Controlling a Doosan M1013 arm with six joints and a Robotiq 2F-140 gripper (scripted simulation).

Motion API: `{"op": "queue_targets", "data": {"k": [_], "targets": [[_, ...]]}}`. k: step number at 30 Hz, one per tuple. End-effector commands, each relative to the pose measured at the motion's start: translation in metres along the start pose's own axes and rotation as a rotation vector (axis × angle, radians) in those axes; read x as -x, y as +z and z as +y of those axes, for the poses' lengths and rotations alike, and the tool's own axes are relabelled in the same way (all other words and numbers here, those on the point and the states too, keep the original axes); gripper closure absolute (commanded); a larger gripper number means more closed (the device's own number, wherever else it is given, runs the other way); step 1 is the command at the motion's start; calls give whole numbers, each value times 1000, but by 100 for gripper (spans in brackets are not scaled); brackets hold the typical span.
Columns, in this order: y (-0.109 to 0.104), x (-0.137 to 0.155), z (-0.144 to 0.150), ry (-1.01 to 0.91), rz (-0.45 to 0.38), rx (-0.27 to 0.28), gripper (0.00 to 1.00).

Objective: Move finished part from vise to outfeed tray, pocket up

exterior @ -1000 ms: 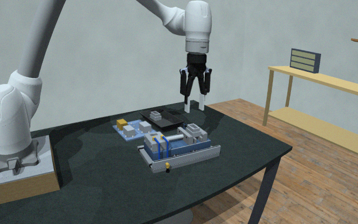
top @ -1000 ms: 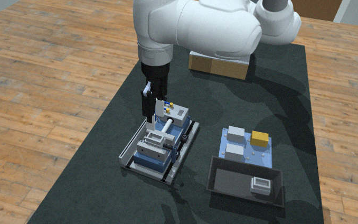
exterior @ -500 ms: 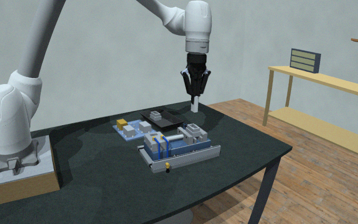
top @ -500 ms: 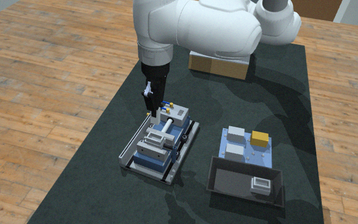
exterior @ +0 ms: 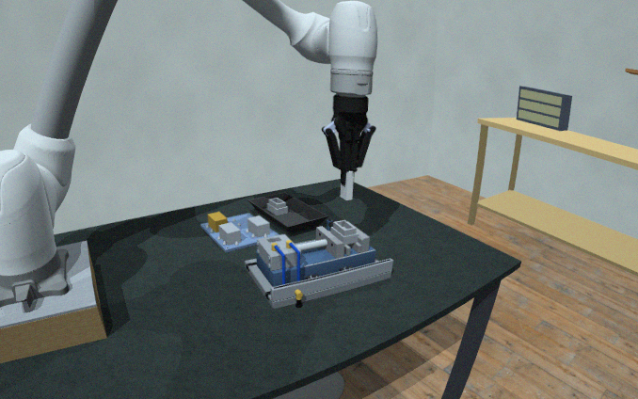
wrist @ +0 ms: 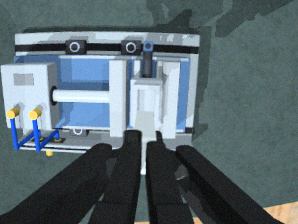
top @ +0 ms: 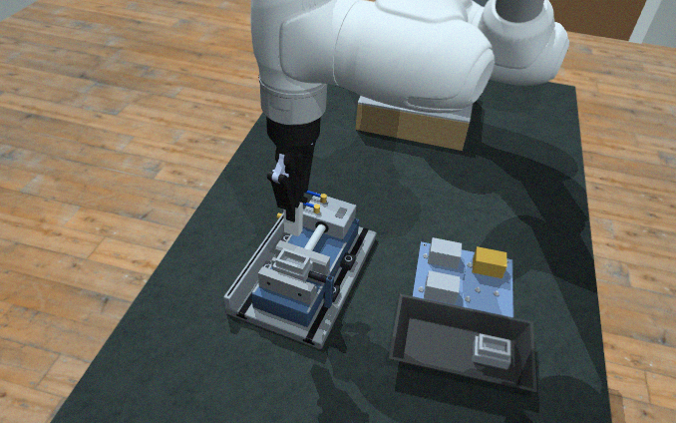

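Note:
The finished part (top: 292, 257), a grey block with a pocket facing up, sits clamped between the jaws of the blue and grey vise. It also shows in the exterior view (exterior: 343, 229) and in the wrist view (wrist: 148, 96). My gripper (top: 292, 225) (exterior: 345, 190) hangs well above the vise, pointing down, with its fingers shut together on nothing. In the wrist view the shut fingertips (wrist: 143, 145) lie over the near end of the finished part. The dark outfeed tray (top: 462, 343) stands to the right of the vise.
A second grey pocketed part (top: 492, 350) lies in the tray's right end. A light blue fixture plate (top: 464, 275) behind the tray holds two grey blocks and a yellow block (top: 490, 261). My arm's base stands on a wooden pedestal (top: 412, 123) at the back.

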State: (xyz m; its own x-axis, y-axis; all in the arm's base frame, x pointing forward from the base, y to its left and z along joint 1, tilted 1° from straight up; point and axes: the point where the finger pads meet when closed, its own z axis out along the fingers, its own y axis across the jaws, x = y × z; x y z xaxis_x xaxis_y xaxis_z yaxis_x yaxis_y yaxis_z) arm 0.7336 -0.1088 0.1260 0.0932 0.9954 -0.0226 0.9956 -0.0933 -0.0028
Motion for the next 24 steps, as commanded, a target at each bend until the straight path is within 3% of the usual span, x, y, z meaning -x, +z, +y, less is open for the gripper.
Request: {"op": "queue_targets", "data": {"k": [1, 4, 5, 24], "targets": [[0, 0, 0, 0, 0, 0, 100], [0, 0, 0, 0, 0, 0, 100], [0, 0, 0, 0, 0, 0, 60], [0, 0, 0, 0, 0, 0, 60]]}}
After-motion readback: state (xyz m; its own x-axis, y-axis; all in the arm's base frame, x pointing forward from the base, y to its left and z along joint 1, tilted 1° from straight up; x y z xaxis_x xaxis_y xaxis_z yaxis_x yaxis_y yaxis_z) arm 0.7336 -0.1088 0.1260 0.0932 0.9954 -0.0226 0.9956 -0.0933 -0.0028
